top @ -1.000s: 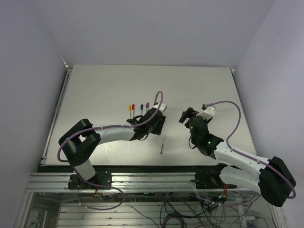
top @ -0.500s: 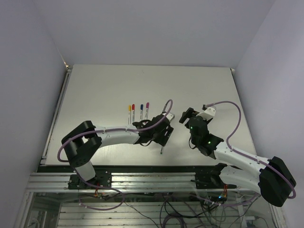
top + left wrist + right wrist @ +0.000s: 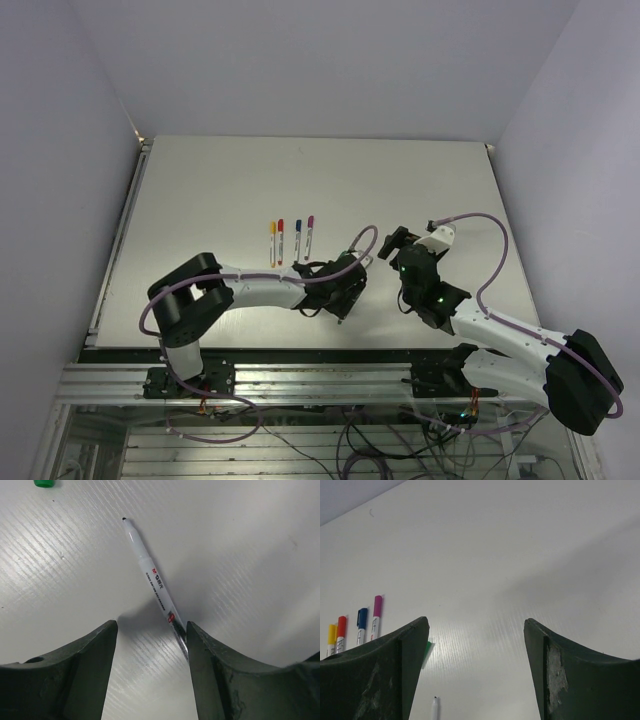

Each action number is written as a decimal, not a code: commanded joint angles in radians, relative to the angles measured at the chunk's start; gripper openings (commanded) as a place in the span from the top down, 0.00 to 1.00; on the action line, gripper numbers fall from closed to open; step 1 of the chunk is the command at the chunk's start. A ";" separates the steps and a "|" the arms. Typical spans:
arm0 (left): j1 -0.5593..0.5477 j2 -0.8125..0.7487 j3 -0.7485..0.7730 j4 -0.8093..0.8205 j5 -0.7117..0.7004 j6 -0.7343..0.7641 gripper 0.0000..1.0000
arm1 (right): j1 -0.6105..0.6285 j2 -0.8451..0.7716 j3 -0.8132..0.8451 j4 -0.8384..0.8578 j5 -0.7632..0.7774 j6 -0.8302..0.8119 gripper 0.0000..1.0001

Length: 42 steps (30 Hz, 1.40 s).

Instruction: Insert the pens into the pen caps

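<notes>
An uncapped white pen (image 3: 150, 575) lies flat on the table, its dark tip pointing away from the left wrist camera. My left gripper (image 3: 150, 630) is open and low around the pen's rear end, which lies against the right finger's inner side. In the top view this gripper (image 3: 345, 288) hides that pen. A green pen cap (image 3: 44, 482) lies loose beyond the tip; in the right wrist view the green cap (image 3: 426, 652) peeks out beside a finger. My right gripper (image 3: 476, 625) is open with nothing in it, to the right of the left one (image 3: 392, 243).
Four capped pens lie side by side at the back left: yellow (image 3: 272, 236), red (image 3: 281, 234), blue (image 3: 298, 231) and purple (image 3: 309, 228). The white table (image 3: 200, 190) is bounded by grey walls at the back and sides.
My left gripper has swung away from the row of capped pens, toward the near edge, and now covers the uncapped pen. The right arm has stayed still.
</notes>
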 commanded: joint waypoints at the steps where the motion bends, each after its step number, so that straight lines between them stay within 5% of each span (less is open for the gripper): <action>1: -0.021 0.047 0.044 -0.040 -0.058 -0.012 0.33 | -0.005 -0.018 -0.012 0.000 0.036 0.017 0.24; 8: -0.040 0.099 0.052 -0.113 -0.140 -0.019 0.38 | -0.005 -0.004 -0.013 0.008 0.037 0.017 0.24; 12: -0.041 0.127 0.045 -0.160 -0.171 -0.028 0.55 | -0.006 0.006 -0.013 0.012 0.034 0.021 0.24; 16: -0.041 0.143 0.024 -0.173 -0.152 -0.030 0.91 | -0.007 0.015 -0.009 0.014 0.031 0.023 0.24; 26: -0.019 0.014 -0.065 -0.122 -0.220 -0.062 0.93 | -0.011 0.086 0.040 -0.028 0.018 0.035 0.25; 42: 0.137 -0.321 -0.213 -0.082 -0.299 -0.116 0.93 | -0.006 0.479 0.322 -0.148 -0.181 0.015 0.42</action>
